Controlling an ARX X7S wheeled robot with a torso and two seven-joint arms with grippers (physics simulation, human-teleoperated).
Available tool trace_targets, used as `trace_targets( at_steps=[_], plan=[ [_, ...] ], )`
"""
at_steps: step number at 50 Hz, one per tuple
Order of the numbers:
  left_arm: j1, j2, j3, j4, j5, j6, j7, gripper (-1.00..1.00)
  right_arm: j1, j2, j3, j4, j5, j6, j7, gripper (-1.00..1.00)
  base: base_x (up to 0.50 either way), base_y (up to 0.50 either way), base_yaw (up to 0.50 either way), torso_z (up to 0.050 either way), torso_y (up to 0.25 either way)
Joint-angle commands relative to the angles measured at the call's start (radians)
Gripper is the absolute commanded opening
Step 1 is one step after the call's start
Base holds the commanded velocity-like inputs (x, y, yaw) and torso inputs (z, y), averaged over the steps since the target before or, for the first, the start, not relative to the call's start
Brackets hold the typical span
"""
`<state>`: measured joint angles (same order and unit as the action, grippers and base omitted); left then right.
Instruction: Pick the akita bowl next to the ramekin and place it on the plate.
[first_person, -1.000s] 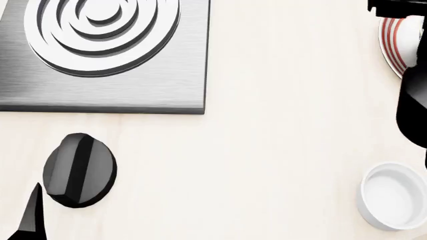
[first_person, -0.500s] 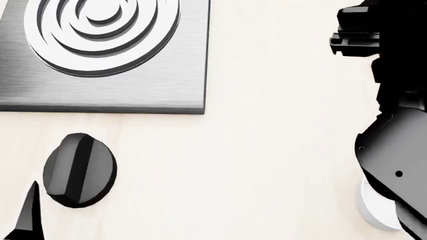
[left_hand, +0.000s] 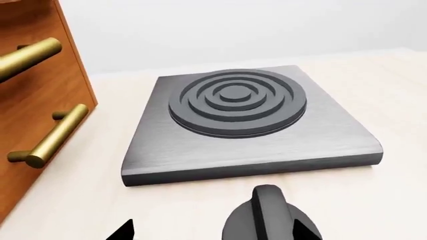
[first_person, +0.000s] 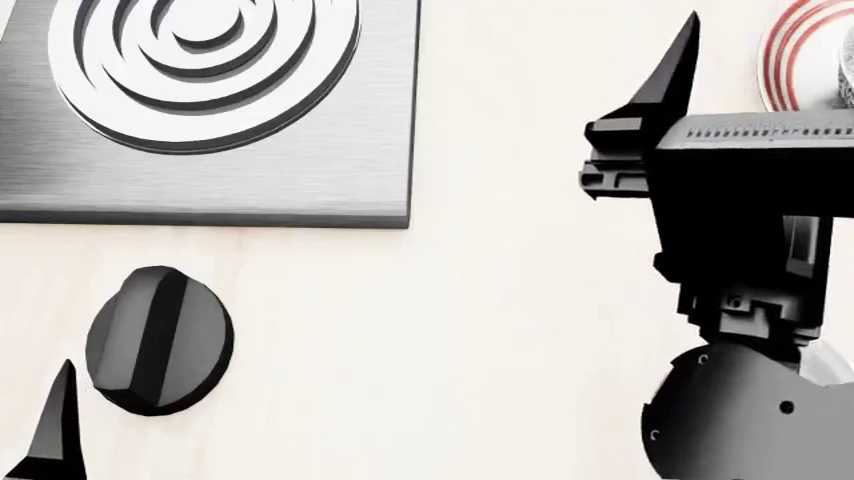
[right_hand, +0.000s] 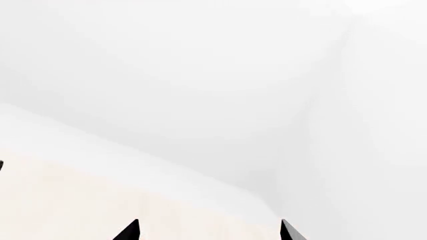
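The right arm fills the head view's right side, hiding nearly all of the ramekin (first_person: 834, 365); the plate (first_person: 787, 60) is cut off at the upper right edge, with a speckled sliver that may be the akita bowl (first_person: 843, 92) on it. The right claw (right_hand: 210, 230) is released and empty. Both left claw (first_person: 54, 425) fingertips show, wide apart, beside a dark knob (first_person: 160, 340) on the tabletop (first_person: 507, 300), so that claw looks open.
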<state>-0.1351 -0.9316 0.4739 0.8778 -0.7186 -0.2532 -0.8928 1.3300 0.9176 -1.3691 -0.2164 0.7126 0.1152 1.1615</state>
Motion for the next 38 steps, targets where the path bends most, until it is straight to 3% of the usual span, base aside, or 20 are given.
trace_targets(
  at_steps=[1,38],
  plan=[
    [-0.003,-0.001,0.002,0.005,0.001,-0.004,-0.003,1.00,-0.046,-0.009,-0.030,-0.057,-0.075,-0.020,0.043,1.00,0.00,0.00,0.00,0.000,0.000],
    [-0.016,0.008,0.018,0.005,0.002,-0.014,0.001,1.00,-0.176,0.005,-0.086,-0.284,-0.232,0.021,0.236,1.00,0.00,0.00,0.00,0.000,0.000]
  ],
)
